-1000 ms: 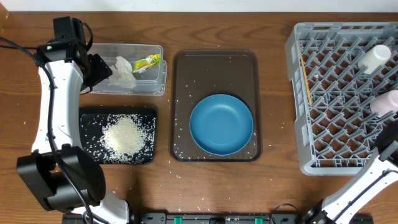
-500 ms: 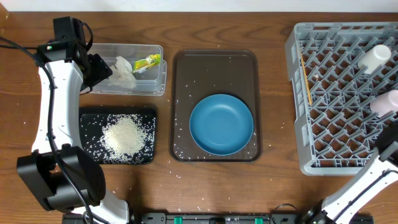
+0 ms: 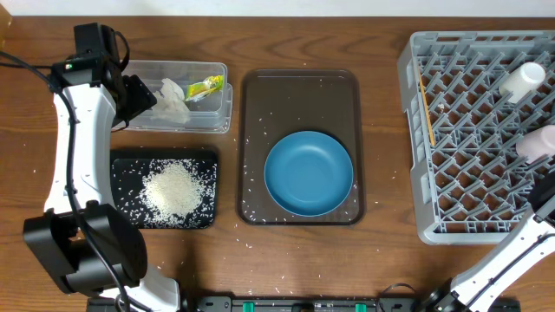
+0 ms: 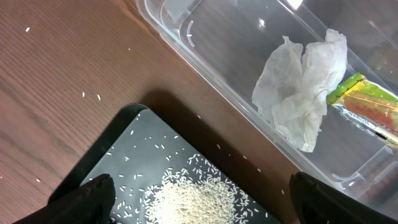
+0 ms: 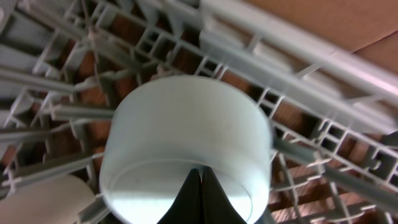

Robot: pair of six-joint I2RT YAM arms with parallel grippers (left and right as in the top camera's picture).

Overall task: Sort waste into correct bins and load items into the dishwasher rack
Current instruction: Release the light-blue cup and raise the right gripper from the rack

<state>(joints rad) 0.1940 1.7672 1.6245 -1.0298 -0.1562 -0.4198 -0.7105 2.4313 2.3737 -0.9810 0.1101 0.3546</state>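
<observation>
L gripper wide open, nothing btwn fingers, both dark tips at the bottom of the wrist view; it hangs over the table's back-left area, by the left end of the clear tub and above the back edge of the black tray. Tub sits near the table's back edge. Inside it are the crumpled white tissue abt mid-tub and the yellow-green wrapper just beside it twd the right end, touching or nearly, can't tell which. Black tray is in front of the tub, nearer the table's front-left corner, w/ the rice piled in its middle and stray grains around the pile. More loose grains on the table and on the brown tray at mid-table. Blue plate lies flat in the brown tray's front half, close to its front-right corner. Rack at the table's right edge. Chopsticks lie along the rack's left side, white cup twd its back-right corner, pink cup at its right edge abt halfway. R gripper fully closed, fingers pressed together, holding nothing. Its tips are right in front of the pale bowl, which sits on the rack grid, contact w/ it unclear. Can't tell if the bowl's near face is mouth or base. Bowl and R gripper not seen in the overhead view, only the R arm along the table's front-right corner.
</observation>
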